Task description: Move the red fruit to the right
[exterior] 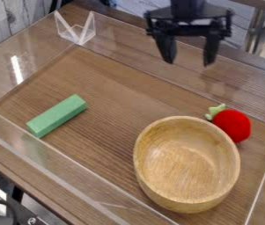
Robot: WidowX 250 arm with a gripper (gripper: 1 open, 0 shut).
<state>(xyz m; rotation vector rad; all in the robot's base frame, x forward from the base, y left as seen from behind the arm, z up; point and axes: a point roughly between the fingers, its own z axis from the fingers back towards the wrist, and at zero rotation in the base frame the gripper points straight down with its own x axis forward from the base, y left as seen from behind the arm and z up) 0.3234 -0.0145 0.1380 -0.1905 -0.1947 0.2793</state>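
The red fruit (232,125), small and round with a green leafy top, lies on the wooden table at the right, just beyond the rim of the wooden bowl (188,164) and near the clear right wall. My black gripper (188,51) hangs over the far part of the table, well up and to the left of the fruit. Its fingers (167,47) point down and stand wide apart with nothing between them.
A green rectangular block (57,115) lies at the left of the table. Clear plastic walls (20,61) enclose the work area, with a folded clear piece (75,29) at the far left corner.
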